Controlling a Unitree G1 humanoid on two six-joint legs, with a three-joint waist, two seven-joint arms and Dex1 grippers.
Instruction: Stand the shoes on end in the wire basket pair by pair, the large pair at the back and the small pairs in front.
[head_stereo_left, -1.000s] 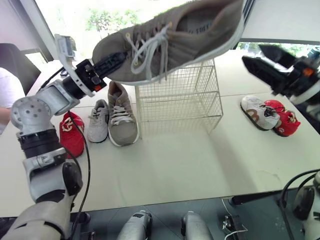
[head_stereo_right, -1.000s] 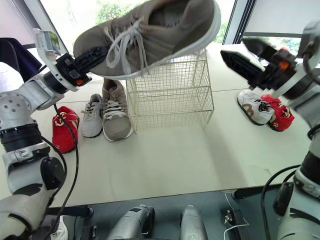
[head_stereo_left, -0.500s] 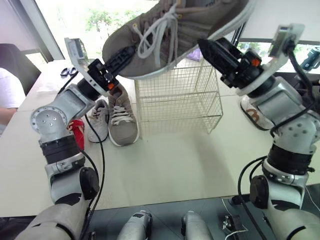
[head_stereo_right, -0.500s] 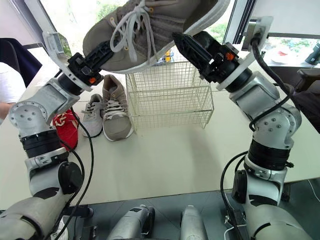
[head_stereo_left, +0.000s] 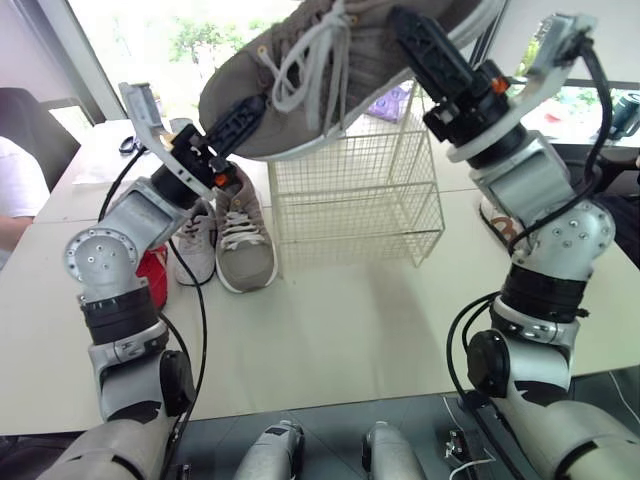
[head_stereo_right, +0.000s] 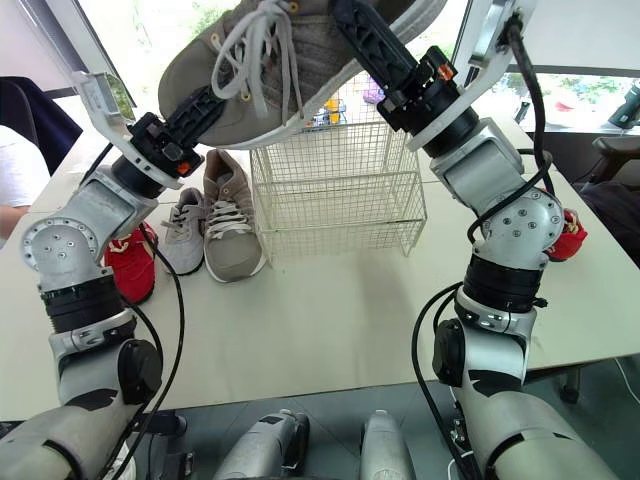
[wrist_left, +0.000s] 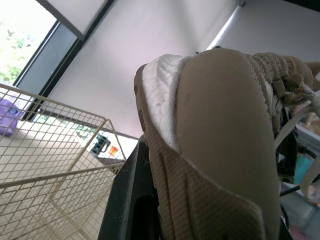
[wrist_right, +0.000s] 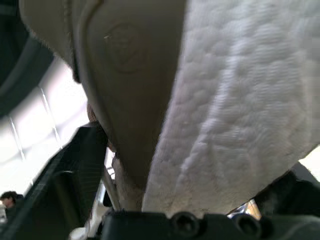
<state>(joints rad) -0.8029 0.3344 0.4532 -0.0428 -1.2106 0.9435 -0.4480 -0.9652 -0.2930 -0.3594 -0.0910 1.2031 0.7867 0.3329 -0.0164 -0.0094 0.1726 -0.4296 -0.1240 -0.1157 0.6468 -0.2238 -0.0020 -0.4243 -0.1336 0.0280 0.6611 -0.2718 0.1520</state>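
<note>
sneaker (head_stereo_left: 365, 55), large and tan, held across the top of the frame: left tool (head_stereo_left: 250, 108) clamped on its toe at upper left, right tool (head_stereo_left: 412, 35) closing over the heel end at upper right, above the cream wire basket (head_stereo_left: 360, 190) at centre. likely light; mesh upper soft, rubber sole stiff, so toe and heel look the surest holds. loose laces (head_stereo_left: 300, 70) could snag wire.

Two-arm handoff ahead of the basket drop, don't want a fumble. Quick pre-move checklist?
1. Left tool shut on the toe of the large grey shoe: ok.
2. Right tool at the shoe's heel half, firm hold: cannot tell.
3. Shoe turned on end: not ok, it lies near level, toe toward the robot's left.
4. Wire basket has no shoes in it, back row free: ok.
5. Mate shoe on the table, left of the basket: ok.
</note>
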